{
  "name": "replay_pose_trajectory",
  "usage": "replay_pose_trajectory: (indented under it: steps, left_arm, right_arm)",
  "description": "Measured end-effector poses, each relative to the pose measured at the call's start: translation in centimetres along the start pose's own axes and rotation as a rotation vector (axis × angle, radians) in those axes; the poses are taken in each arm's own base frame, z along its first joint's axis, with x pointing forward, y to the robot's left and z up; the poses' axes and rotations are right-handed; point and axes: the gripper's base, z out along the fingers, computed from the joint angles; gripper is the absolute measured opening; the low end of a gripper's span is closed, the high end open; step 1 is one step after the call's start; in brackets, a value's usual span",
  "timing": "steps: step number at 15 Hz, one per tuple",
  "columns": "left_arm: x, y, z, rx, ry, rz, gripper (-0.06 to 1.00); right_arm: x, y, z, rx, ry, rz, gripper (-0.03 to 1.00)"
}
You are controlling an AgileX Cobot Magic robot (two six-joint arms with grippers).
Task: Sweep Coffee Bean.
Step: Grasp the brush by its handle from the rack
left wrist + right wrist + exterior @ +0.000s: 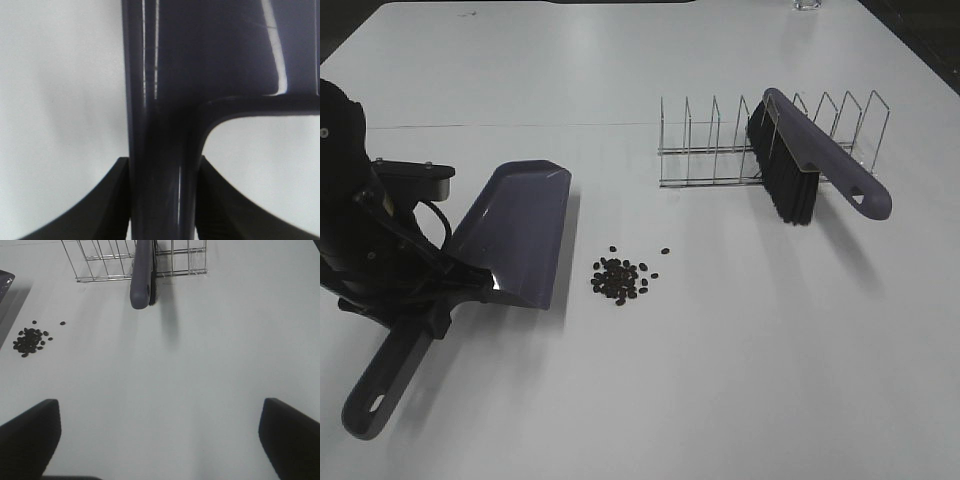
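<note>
The purple-grey dustpan (515,232) has its handle end closest to the near-left corner of the white surface (740,380). Just beyond that end, the left gripper (428,300) is clamped on the handle. The left wrist view confirms it: both black fingers (112,202) press against the handle's sides with no gap. From the grip the dustpan runs away toward the middle of the surface. Whether it rests on the surface or is held just above it, I cannot tell.

Beside the dustpan's side wall, on the side away from the left edge and clear of it, lies the coffee bean (619,280) pile. It is 1 tight cluster of dark beans, roughly midway between the near and far edges and a little toward the left edge. A few strays lie on its far side.

The right gripper (159,405) is out of the high view. Its own camera shows its 2 fingers spread wide apart over bare surface, holding nothing, with the beans well off to one side.

Farther back, in the right half, stands a wire rack (705,140). A brush (815,150) with black bristles leans in it, its handle pointing toward the right edge.
</note>
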Motion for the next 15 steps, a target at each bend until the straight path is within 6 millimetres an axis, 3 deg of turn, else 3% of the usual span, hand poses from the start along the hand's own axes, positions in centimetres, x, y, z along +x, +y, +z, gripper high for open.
replay_pose_trajectory:
  steps: [3,5,8,11,12,15]
  left_arm:
    - [0.0,0.0,0.0,0.0,-0.001,0.0,0.32]
    - [0.0,0.0,0.0,0.0,-0.001,0.0,0.32]
    - [0.0,0.0,0.0,0.0,-0.001,0.0,0.32]
    - [0.0,0.0,0.0,0.0,-0.001,-0.001,0.32]
    - [0.0,-0.1,0.0,0.007,0.001,-0.008,0.32]
    - [0.0,-0.1,0.0,0.01,0.002,-0.015,0.32]
  right_arm:
    - [-2.6,0.5,2.2,-0.042,0.021,0.039,0.98]
    - [-5.6,0.7,3.7,-0.051,0.107,0.052,0.98]
    - [-10.7,1.0,7.9,-0.046,0.361,0.052,0.98]
    - [-14.5,1.1,14.3,-0.049,0.614,0.023,0.98]
    - [-17.2,1.2,18.8,-0.055,0.647,0.002,0.98]
    - [-18.8,1.1,24.2,-0.063,0.686,-0.021,0.98]
